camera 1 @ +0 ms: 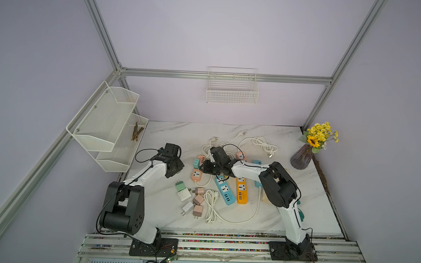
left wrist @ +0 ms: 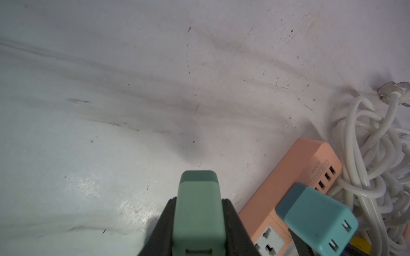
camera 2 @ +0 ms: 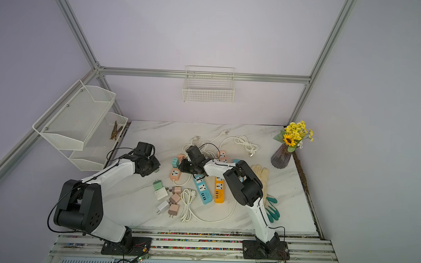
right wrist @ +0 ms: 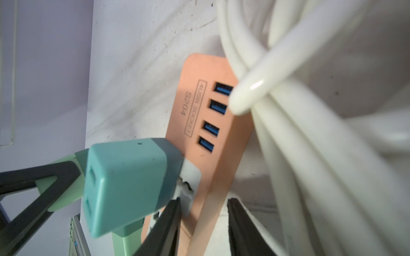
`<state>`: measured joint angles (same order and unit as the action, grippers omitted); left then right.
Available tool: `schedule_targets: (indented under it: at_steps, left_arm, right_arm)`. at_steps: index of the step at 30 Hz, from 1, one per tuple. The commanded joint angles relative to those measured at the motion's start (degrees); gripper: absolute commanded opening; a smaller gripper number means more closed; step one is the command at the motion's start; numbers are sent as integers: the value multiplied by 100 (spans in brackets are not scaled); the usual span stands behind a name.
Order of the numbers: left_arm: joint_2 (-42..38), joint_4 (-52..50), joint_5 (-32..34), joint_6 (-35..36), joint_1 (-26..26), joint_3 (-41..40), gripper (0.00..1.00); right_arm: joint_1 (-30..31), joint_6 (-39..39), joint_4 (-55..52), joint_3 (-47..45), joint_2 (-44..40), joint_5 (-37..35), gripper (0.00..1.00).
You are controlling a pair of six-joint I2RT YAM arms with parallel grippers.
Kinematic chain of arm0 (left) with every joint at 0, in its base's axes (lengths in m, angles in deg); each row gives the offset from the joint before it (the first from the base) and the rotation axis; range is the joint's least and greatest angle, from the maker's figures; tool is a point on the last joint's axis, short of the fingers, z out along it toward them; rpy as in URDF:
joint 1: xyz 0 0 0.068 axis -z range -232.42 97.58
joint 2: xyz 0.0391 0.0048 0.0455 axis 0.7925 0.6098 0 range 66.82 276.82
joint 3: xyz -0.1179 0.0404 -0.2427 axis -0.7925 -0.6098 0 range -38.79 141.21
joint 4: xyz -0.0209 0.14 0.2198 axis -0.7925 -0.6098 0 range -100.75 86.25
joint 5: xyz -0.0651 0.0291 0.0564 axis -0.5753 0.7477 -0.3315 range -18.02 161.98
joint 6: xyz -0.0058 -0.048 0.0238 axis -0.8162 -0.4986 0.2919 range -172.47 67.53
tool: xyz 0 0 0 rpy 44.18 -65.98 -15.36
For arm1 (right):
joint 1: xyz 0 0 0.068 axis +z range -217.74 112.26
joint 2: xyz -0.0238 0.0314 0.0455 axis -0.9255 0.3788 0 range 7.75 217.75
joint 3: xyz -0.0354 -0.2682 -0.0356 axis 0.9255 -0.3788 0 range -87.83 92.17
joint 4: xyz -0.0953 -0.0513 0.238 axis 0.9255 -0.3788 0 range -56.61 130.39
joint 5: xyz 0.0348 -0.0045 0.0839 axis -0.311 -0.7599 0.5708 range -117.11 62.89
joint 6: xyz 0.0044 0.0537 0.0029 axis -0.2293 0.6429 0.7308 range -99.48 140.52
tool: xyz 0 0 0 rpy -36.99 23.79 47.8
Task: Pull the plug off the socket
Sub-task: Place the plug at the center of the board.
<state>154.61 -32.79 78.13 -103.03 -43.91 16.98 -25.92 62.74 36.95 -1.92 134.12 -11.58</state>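
Teal rounded-cube plug (right wrist: 124,184) on smooth peach plastic socket strip (right wrist: 199,106)

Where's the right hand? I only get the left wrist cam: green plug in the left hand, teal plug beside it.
Observer: At the pink power strip. The right wrist view has the right hand with its fingertips down at the strip beside the teal plug; clamped or not, I can't tell.
Operator: Teal one out?
Observer: Not visibly: its dark base meets the strip's white socket face there.
Operator: Spot for the green plug?
Observer: Both top views show six loose plugs clustered on the table, nearer the robot than the pink power strip.
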Motion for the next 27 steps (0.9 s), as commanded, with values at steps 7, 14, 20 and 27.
schedule_targets:
  at_steps: [7, 14, 20, 27]
  left_arm:
    - [-1, 581, -154, -288, -187, -270, 27]
    - [46, 673, -231, -456, -245, -400, 46]
    - [-284, 549, -76, -675, -280, -492, 65]
    - [-1044, 1366, -1042, 538, -276, -610, 70]
  right_arm:
    - [-24, -145, -280, -224, 284, -9, 40]
    - [-19, -152, -271, -248, 266, 3, 40]
    - [-25, -170, -255, -268, 248, 12, 39]
    - [-24, -187, -227, -268, 252, 62, 40]
